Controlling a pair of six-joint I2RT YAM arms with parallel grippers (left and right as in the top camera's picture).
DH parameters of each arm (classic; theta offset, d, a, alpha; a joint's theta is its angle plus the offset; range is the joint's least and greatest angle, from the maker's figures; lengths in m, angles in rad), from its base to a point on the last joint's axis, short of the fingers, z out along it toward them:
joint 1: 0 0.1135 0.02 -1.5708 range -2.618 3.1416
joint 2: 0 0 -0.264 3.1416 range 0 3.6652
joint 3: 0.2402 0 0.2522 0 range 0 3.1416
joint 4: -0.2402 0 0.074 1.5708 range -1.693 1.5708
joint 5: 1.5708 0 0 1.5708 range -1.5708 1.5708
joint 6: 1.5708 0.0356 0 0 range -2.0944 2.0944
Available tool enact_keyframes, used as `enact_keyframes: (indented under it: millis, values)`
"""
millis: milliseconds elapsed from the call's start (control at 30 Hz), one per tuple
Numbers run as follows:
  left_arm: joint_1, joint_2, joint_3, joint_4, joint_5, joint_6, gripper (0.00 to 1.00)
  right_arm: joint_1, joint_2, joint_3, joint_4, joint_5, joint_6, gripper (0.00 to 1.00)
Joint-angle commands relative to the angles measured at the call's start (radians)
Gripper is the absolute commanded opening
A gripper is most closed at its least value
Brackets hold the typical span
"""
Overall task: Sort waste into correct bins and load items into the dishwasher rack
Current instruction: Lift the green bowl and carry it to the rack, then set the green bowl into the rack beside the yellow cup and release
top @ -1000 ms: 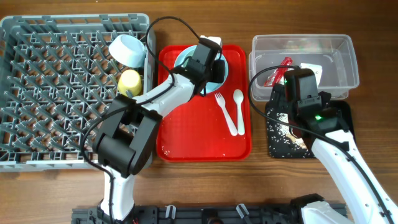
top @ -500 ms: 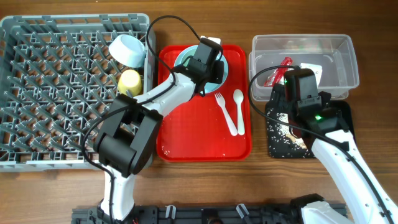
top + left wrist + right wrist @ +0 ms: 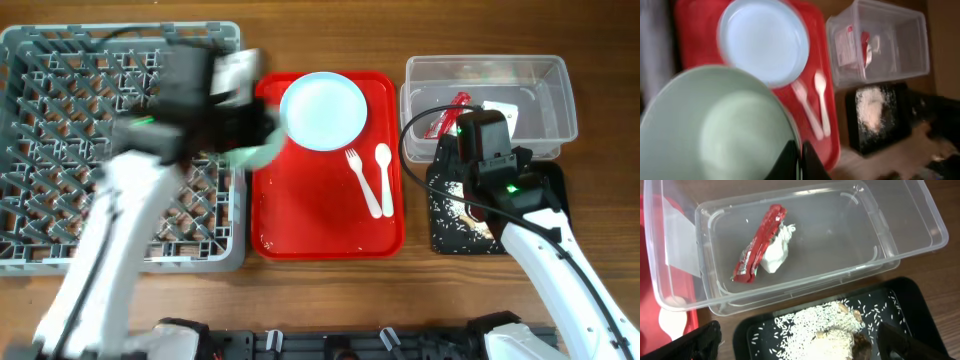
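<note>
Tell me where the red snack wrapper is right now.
In the right wrist view the red wrapper lies inside the clear tub, toward its left end, against the crumpled white paper.

Lifts the pale blue-green bowl off the round light blue plate and carries it left, to the edge where the flat red serving tray meets the large grey lattice dishwasher rack. Leaves the plate bare and uncovered from rim to rim. Grips the bowl's rim in the left gripper. Swings the left arm, now blurred, across the rack's right side, covering its upper right corner.
</note>
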Motion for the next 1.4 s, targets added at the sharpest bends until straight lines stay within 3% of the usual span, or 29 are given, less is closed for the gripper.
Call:
enact_keyframes:
  millis: [0,133,367,533,767,833,900,967,1033,1300,1367]
  values:
    - [0.257,-0.083,-0.005,-0.217,0.238,0.197,0.04,-0.002,0.0,0.009,0.003,0.016,0.0,1.0]
    - [0.484,-0.03,-0.052,-0.422,0.453,0.456,0.04,-0.002,0.0,0.009,0.003,0.016,0.0,0.99]
    - [0.636,0.132,-0.239,-0.364,0.806,0.656,0.04,-0.002,0.0,0.009,0.003,0.016,0.0,1.0]
    - [0.742,0.275,-0.344,-0.16,0.911,0.665,0.04,-0.002,0.0,0.009,0.003,0.016,0.0,1.0]
    - [0.836,0.364,-0.352,-0.143,0.935,0.665,0.04,-0.002,0.0,0.009,0.003,0.016,-0.001,1.0]
    - [0.84,0.364,-0.352,-0.146,0.919,0.665,0.18,-0.002,0.0,0.009,0.003,0.016,-0.001,1.0]
    - [0.84,0.362,-0.346,-0.165,0.917,0.652,0.51,-0.002,0.0,0.009,0.003,0.016,0.0,1.0]
    - [0.847,0.362,-0.325,-0.169,0.909,0.623,0.64,-0.002,0.0,0.009,0.003,0.016,0.0,1.0]
    - [0.858,0.356,-0.293,-0.169,0.898,0.583,0.69,-0.002,0.0,0.009,0.003,0.016,0.0,1.0]
    - [0.907,0.26,-0.164,-0.169,0.82,0.442,0.55,-0.002,0.0,0.009,0.003,0.016,0.0,1.0]
    - [0.901,0.202,-0.159,-0.169,0.816,0.427,0.37,-0.002,0.0,0.009,0.003,0.016,0.0,1.0]
